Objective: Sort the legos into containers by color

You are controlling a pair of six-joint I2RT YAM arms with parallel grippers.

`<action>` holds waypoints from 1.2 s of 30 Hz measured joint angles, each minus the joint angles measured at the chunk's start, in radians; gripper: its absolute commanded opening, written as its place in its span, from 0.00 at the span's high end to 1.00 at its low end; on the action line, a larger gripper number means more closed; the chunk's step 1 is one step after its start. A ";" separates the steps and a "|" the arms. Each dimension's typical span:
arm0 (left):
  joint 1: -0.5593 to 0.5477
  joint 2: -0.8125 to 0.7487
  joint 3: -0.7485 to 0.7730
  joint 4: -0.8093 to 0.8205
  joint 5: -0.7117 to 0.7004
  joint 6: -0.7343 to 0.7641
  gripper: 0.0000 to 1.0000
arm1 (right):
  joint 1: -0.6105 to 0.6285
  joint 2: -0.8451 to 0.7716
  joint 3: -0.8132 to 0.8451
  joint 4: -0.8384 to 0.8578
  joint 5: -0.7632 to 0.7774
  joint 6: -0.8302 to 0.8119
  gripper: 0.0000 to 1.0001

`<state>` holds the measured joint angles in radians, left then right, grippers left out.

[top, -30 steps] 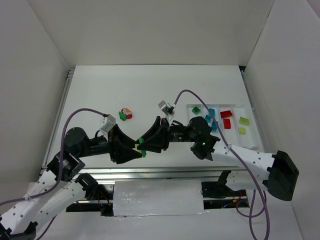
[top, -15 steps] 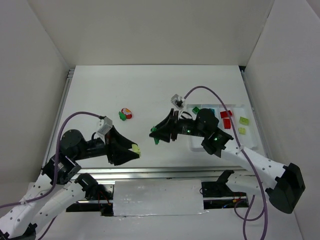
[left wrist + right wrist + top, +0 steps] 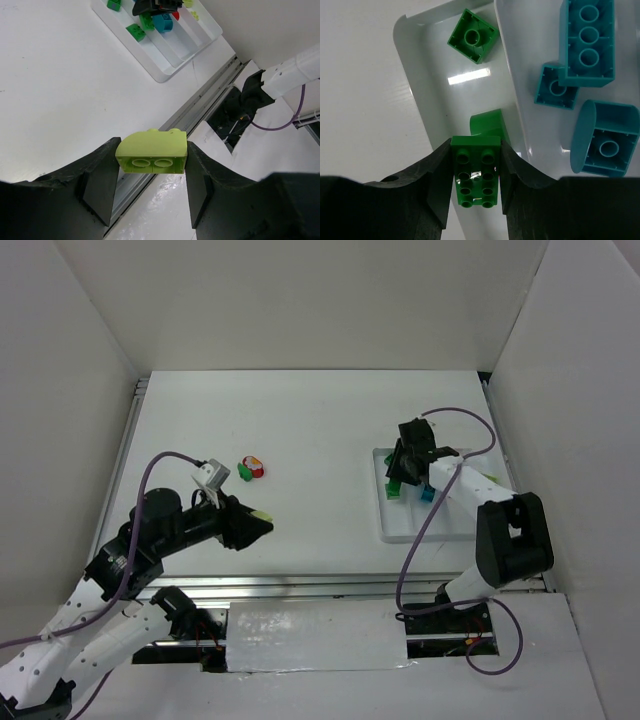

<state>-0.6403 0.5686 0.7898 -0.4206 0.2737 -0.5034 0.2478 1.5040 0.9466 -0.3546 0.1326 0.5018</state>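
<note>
Right wrist: studded green brick [image 3: 475, 172] gripped above glossy white tray [image 3: 420, 75].

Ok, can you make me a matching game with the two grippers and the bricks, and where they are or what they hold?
1 left gripper
2 right gripper
3 teal bricks
4 little brick pile

a in the tray
b on the table
c shut on a green brick
d shut on a pale yellow-green brick

Pairs: 1-d, 2-c, 3-a, 4-b
</note>
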 measured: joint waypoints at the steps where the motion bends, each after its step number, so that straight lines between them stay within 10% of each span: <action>1: 0.000 0.001 0.000 -0.006 -0.005 0.000 1.00 | 0.000 0.019 0.015 -0.014 0.010 -0.002 0.91; 18: 0.000 0.013 0.000 -0.014 -0.006 0.002 1.00 | 0.000 0.083 0.082 -0.025 0.010 -0.014 0.25; 25: 0.000 0.013 -0.002 -0.002 -0.002 -0.010 1.00 | 0.041 -0.001 0.069 -0.024 -0.046 -0.024 0.25; 36: 0.000 0.020 -0.026 0.287 0.176 -0.215 1.00 | 0.488 -0.601 -0.246 0.492 -0.732 0.006 0.19</action>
<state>-0.6403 0.5888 0.7639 -0.1333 0.4496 -0.7185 0.7357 0.9031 0.7010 0.1375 -0.5999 0.5076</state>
